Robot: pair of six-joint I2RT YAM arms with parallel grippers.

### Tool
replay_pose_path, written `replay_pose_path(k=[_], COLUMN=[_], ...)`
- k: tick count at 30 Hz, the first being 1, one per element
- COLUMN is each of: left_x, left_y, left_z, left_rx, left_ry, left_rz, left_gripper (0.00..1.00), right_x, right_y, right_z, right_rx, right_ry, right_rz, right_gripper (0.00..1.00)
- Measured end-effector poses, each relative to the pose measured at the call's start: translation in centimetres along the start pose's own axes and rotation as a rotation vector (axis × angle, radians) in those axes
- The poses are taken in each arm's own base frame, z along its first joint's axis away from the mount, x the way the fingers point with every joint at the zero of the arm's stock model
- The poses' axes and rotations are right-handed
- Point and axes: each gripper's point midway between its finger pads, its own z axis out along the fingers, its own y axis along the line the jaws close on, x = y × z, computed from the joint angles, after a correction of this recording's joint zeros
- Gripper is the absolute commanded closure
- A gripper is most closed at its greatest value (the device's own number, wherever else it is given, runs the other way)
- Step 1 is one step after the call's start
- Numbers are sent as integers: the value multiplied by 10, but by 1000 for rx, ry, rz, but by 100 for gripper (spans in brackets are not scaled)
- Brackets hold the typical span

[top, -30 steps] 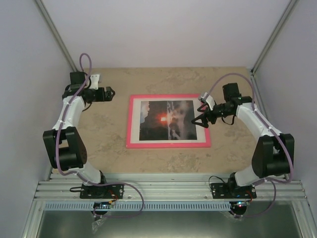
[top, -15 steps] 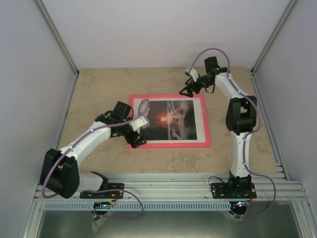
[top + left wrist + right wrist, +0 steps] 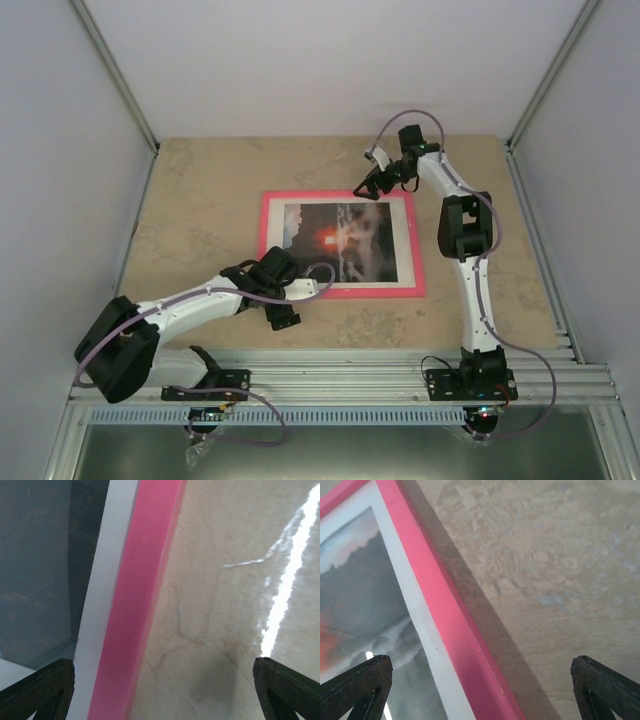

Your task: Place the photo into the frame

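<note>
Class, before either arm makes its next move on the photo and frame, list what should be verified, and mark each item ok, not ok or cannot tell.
1. The photo lies picture side up inside the frame: ok.
2. The frame sits wholly on the table: ok.
3. The left end effector is open and empty at the frame's near edge: ok.
4. The right end effector is open and empty at the frame's far edge: ok.
5. The photo is seated flush all round: cannot tell.
</note>
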Motion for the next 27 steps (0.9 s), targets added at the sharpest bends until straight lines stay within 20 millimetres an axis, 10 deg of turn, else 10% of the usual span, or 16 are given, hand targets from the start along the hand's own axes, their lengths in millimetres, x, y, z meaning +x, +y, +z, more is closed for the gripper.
replay_pose_path(k=[10, 27], left_x=[4, 75], left_y=[37, 165], left_z=[15, 2], left_rx=[-208, -526], left_ry=[53, 257], left_rz=[12, -287], left_gripper=[1, 1], right_x=[29, 124], right_y=[-2, 76], right_z=[11, -60], right_rx=[-70, -146], right_ry=[14, 122], right_rz=[43, 159], right_gripper=[5, 8])
